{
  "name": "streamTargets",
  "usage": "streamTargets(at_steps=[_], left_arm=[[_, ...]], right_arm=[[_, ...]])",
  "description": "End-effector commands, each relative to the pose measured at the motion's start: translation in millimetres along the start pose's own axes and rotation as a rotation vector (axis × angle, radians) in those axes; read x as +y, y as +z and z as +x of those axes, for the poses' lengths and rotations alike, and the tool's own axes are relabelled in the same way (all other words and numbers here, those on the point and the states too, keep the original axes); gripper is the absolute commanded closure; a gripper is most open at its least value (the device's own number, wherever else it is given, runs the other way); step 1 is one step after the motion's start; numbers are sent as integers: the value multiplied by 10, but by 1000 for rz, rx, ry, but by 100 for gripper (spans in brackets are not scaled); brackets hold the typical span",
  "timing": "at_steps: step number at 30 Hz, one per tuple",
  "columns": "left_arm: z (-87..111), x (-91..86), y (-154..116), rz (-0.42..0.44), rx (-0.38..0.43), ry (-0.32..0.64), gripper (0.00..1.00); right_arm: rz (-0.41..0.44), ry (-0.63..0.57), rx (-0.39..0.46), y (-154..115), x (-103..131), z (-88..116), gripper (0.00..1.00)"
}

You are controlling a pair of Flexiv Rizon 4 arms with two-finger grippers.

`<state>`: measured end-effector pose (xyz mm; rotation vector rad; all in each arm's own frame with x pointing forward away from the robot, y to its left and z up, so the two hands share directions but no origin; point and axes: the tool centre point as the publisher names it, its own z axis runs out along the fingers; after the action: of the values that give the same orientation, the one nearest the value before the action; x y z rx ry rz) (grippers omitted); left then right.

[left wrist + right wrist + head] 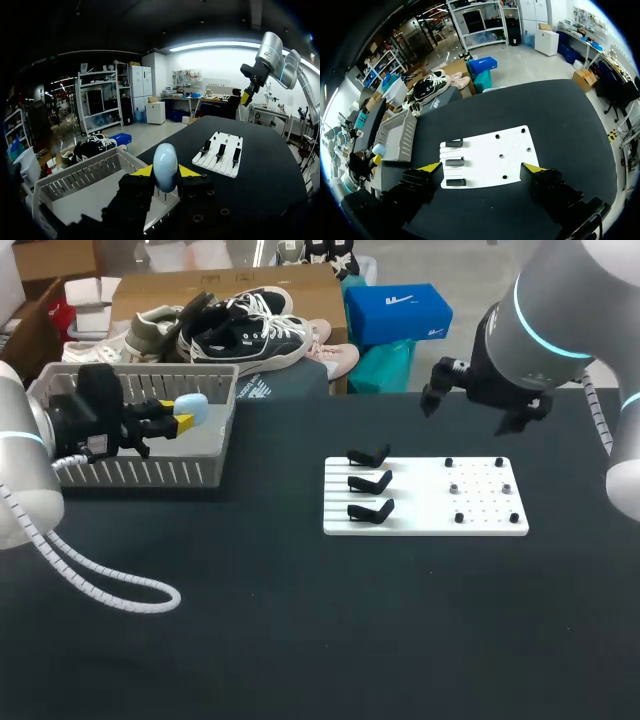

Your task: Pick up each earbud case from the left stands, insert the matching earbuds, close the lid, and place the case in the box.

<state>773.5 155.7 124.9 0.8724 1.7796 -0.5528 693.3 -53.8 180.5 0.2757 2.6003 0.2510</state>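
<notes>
The bench [300, 640] is black. A flat white board [480, 515] lies on it, right of the middle. Three black stands [370, 483] sit in a row on the board's left side, and small black pegs [448, 462] dot its right side. A grey basket [150, 472] sits at the back left. A white curly cable [110, 585] loops across the front left.

The left tool [165, 174] hides the lower part of the pale blue case [165, 162]

Desk [300, 640]: bare stretch between grey basket [150, 472] and white board [425, 497]. Obstacles: three black stands [370, 483] on board's left half; cable loop [165, 590] front left; left end effector [184, 414] gripping earbud case [195, 407] over basket
</notes>
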Motion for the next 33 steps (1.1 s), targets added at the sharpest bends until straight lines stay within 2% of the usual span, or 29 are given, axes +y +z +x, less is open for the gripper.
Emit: streamTargets(at_steps=[1, 2, 4, 5, 7, 9, 10, 11, 12, 13, 16, 19, 24, 30, 33], left_arm=[[9, 170, 261, -383, 80, -9, 100], [23, 213, 285, -375, 81, -26, 97], [81, 294, 319, -387, 135, -24, 77], [112, 316, 322, -383, 150, -20, 78], [196, 363, 307, -391, 176, -43, 91], [257, 371, 272, -397, 197, -55, 89], [283, 363, 247, -403, 205, -60, 77], [310, 365, 224, -407, 211, -66, 55], [329, 361, 202, -406, 210, -69, 3], [338, 348, 181, -407, 209, -70, 0], [307, 283, 128, -405, 191, -66, 0], [187, 196, 112, -390, 179, -21, 0], [-212, -26, 104, -329, 76, 50, 0], [-585, -386, 196, -152, -32, 93, 0], [-645, -545, 289, -48, -73, 80, 0]], right_arm=[[-2, 2, -12, 5, -9, 28, 0], [-2, 2, -12, 5, -9, 28, 0], [-2, 2, -12, 5, -9, 28, 0], [-2, 2, -12, 5, -9, 28, 0], [-2, 2, -12, 5, -9, 28, 0], [-2, 2, -12, 5, -9, 28, 0], [-2, 2, -12, 5, -9, 28, 0], [-2, 2, -12, 5, -9, 28, 0], [-2, 2, -12, 5, -9, 28, 0], [-2, 2, -12, 5, -9, 28, 0], [-2, 2, -12, 5, -9, 28, 0], [-2, 2, -12, 5, -9, 28, 0], [-2, 2, -12, 5, -9, 28, 0], [-2, 2, -12, 5, -9, 28, 0], [-2, 2, -12, 5, -9, 28, 0]])
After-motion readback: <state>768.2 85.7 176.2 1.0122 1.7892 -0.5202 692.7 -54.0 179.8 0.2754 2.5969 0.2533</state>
